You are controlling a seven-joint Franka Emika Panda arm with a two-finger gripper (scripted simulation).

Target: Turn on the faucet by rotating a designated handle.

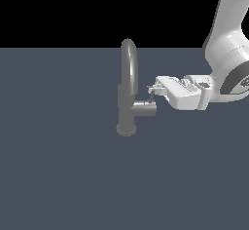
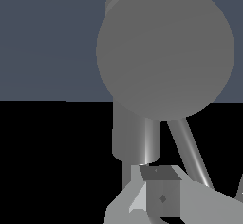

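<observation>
The grey faucet [image 1: 128,85] stands mid-scene with its arched spout up and a short side cylinder [image 1: 146,107] pointing to the exterior view's right. The thin handle [image 1: 151,96] rises from that cylinder's end. My gripper [image 1: 152,91] reaches in from the exterior view's right, level with the handle, and its fingers look apart with the handle at or between their tips. In the wrist view the cylinder's round end face [image 2: 166,52] takes up much of the upper frame. The handle [image 2: 190,152] runs slanted past one finger [image 2: 159,194]. Whether a finger touches it is unclear.
The faucet stands on a flat dark blue-grey surface [image 1: 58,165]. My white arm [image 1: 228,53] comes down from the upper right of the exterior view. Nothing else shows.
</observation>
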